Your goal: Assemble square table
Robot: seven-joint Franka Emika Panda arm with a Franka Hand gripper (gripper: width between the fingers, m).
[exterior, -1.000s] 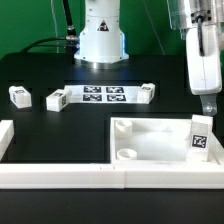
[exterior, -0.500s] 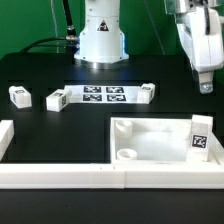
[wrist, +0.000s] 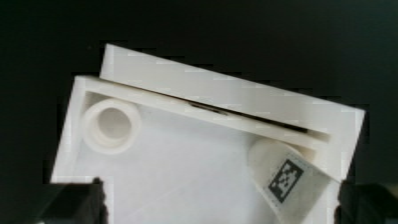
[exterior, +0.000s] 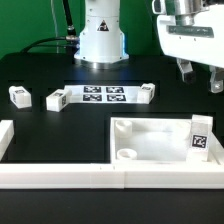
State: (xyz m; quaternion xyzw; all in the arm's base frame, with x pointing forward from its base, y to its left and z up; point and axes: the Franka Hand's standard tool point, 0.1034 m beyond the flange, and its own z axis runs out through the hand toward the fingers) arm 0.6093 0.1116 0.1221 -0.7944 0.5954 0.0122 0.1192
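Observation:
The white square tabletop (exterior: 150, 140) lies rim-up at the front of the exterior view's right. One tagged leg (exterior: 200, 135) stands upright in its right corner socket. A round socket (exterior: 127, 156) shows at its near left corner. Three loose legs lie on the black table: two at the left (exterior: 20, 95) (exterior: 58, 99) and one right of the marker board (exterior: 147, 92). My gripper (exterior: 199, 76) hangs open and empty, high above the tabletop's right side. The wrist view shows the tabletop (wrist: 187, 150), a socket (wrist: 112, 125) and the standing leg (wrist: 285, 180) below my open gripper (wrist: 222, 205).
The marker board (exterior: 103, 95) lies at the table's middle back. A long white border bar (exterior: 60, 176) runs along the front and a short one (exterior: 5, 135) stands at the left. The robot base (exterior: 100, 35) stands at the back.
My gripper has risen away from the standing leg and turned about its axis, so both fingers now show spread apart. The leg stays upright in the tabletop.

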